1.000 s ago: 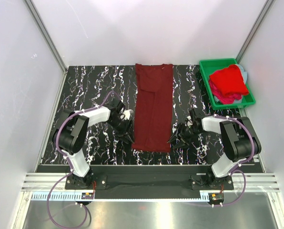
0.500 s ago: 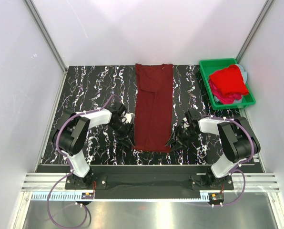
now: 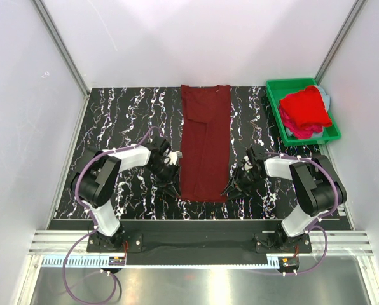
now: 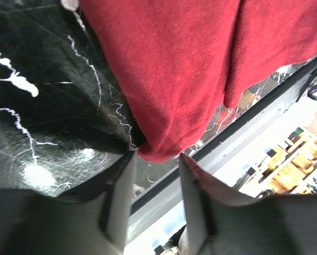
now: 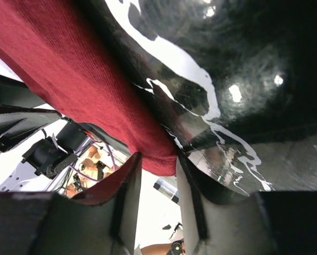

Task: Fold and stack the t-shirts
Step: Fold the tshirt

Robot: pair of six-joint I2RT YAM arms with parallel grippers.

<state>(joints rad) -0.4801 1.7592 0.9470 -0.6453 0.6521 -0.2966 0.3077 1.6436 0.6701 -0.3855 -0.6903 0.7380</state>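
White walls (image 3: pixel 208 44) enclose the black marbled table (image 3: pixel 113 114), where both part-open jaws straddle the maroon t-shirt (image 3: pixel 205 140) corners.

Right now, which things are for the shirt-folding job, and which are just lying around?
For the job: maroon t-shirt, red t-shirt, pink t-shirt, left tool, right tool, green bin, black table.
Just lying about: nothing.

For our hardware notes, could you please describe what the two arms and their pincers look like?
The left arm and right arm have black joints and white link covers, with purple cables trailing by the bases. The left pincer and right pincer each have two flat grey fingers.
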